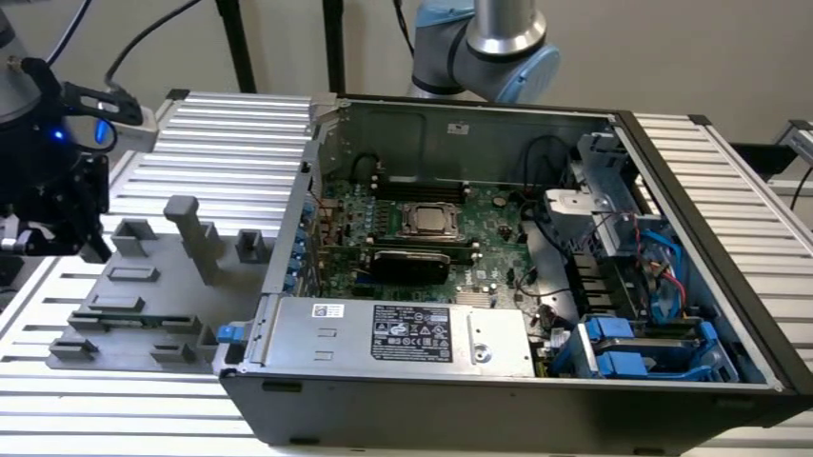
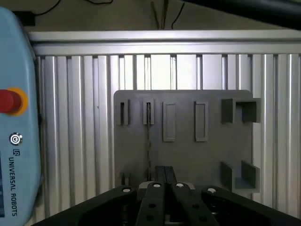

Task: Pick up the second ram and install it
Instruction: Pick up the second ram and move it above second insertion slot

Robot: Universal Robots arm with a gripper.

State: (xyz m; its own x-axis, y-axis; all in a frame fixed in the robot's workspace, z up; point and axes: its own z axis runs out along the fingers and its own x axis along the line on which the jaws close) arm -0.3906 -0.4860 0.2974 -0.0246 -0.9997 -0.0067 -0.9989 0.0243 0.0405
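The second ram (image 2: 148, 136) shows as a thin edge-on strip standing in a slot of the grey fixture plate (image 2: 188, 155). My gripper (image 2: 165, 175) hovers above that plate, its black fingers (image 2: 154, 200) pressed together with nothing between them, just beside the ram's line and apart from it. In the exterior view the gripper (image 1: 38, 238) hangs at the far left, over the left end of the fixture plate (image 1: 140, 286). The open computer case (image 1: 508, 257) lies to the exterior view's right, with the silver CPU (image 1: 429, 219) on its motherboard.
A tall grey post rises from the fixture plate close to the gripper. A teach pendant with a red stop button (image 2: 8, 101) lies beside the plate. The case wall (image 1: 286, 238) stands between fixture and motherboard. Cables and blue drive bays (image 1: 635, 343) fill the case's right side.
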